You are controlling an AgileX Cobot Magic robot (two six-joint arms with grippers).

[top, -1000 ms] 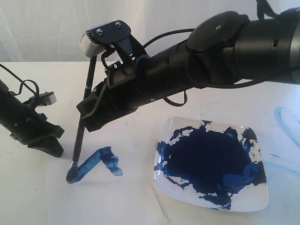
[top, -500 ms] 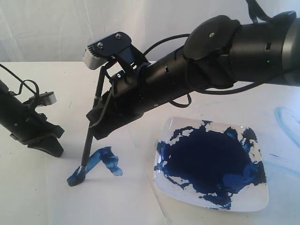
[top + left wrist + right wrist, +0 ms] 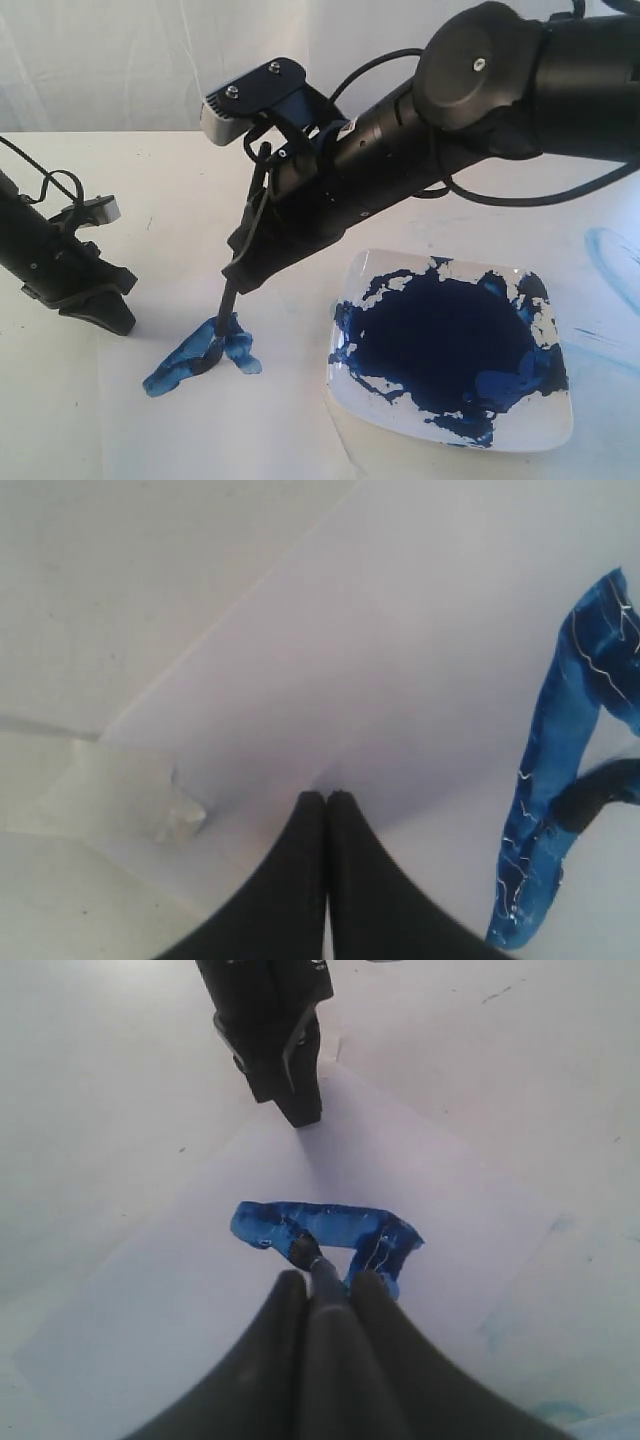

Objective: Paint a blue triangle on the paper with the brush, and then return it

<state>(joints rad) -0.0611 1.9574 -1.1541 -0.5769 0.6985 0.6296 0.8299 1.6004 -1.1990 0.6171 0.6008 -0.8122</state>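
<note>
The brush (image 3: 228, 296) stands tilted, and my right gripper (image 3: 245, 268) is shut on its black handle. Its bristle tip (image 3: 303, 1250) touches the paper (image 3: 150, 1310) inside the blue triangle (image 3: 200, 352), a rough shape of wet blue strokes. The right wrist view shows the handle (image 3: 322, 1278) between the two fingers and the blue triangle (image 3: 330, 1230) just beyond them. My left gripper (image 3: 100, 312) is shut with nothing in it, its tip down at the paper's edge (image 3: 303, 1115). In the left wrist view the blue strokes (image 3: 560, 770) and the dark brush tip (image 3: 600, 790) lie beside the shut gripper (image 3: 327, 796).
A white square plate (image 3: 545, 430) holding a large pool of dark navy paint (image 3: 440, 340) sits right of the paper. A pale blue smear (image 3: 610, 255) marks the table at far right. A piece of tape (image 3: 130, 790) holds the paper's corner.
My right arm has swung to the right, dragging the brush tip from the left end of the blue stroke toward its middle. The left arm has not moved.
</note>
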